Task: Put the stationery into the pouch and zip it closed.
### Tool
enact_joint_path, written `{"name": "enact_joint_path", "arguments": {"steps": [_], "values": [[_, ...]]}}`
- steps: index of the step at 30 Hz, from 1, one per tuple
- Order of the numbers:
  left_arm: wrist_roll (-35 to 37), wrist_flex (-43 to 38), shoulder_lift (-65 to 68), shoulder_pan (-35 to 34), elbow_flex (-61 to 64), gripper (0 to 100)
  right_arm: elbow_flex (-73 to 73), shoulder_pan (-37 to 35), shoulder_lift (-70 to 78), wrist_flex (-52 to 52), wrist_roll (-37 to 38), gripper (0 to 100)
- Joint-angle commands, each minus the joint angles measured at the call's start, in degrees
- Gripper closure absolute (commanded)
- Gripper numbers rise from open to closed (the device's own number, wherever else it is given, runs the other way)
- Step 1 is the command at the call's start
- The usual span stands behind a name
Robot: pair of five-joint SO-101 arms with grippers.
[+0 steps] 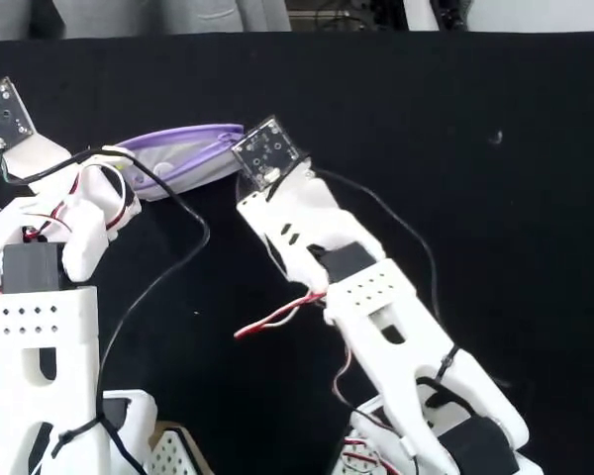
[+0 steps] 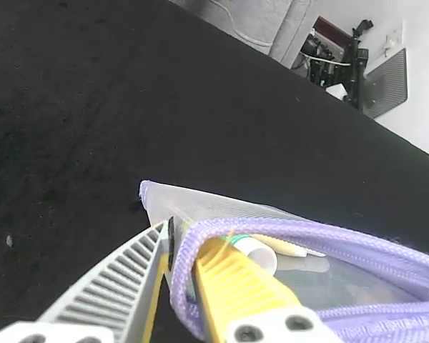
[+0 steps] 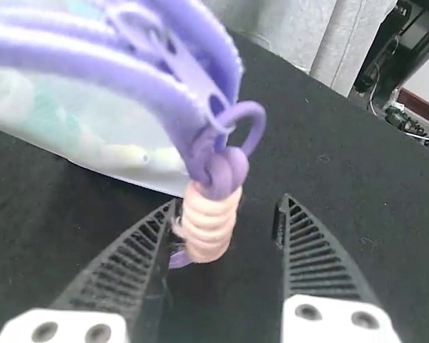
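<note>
Left pincer (image 2: 182,241): you have it clamped on the pouch (image 2: 357,282) rim, one finger inside.
Right pincer (image 3: 225,207): you hold it wide, the zip pull (image 3: 209,221) between its fingers.
Stationery (image 2: 261,254): inside the pouch, just past the left pincer.

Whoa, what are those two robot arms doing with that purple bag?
Two robot arms are working on a purple zip pouch at a black table. The left gripper is clamped on one end of it, and stationery shows inside. The right gripper is open at the other end, its fingers on either side of the peach coil zipper pull. It has not grabbed the pull yet.
</note>
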Motion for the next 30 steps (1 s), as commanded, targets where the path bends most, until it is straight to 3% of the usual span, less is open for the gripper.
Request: {"name": "enact_joint_path", "arguments": {"steps": [1,10,20,26,30], "values": [[-0.35,-0.62,0.44,-0.92,0.22,97,-0.4,-0.35,-4.18,-1.41,-0.7,79.1],[-0.35,-0.7,0.44,-0.75,0.22,97,2.95,-0.44,-8.22,-6.24,-2.55,79.2],[-0.35,-0.53,0.44,-0.84,0.22,97,3.21,-0.18,-8.31,-3.78,-2.29,79.4],[-0.35,-0.44,0.44,-0.92,0.22,97,3.21,-0.09,-8.4,-3.52,-2.29,96.9],[-0.35,-0.44,0.44,-0.92,0.22,97,3.21,-0.09,-8.48,-3.43,-2.29,98.7]]}}
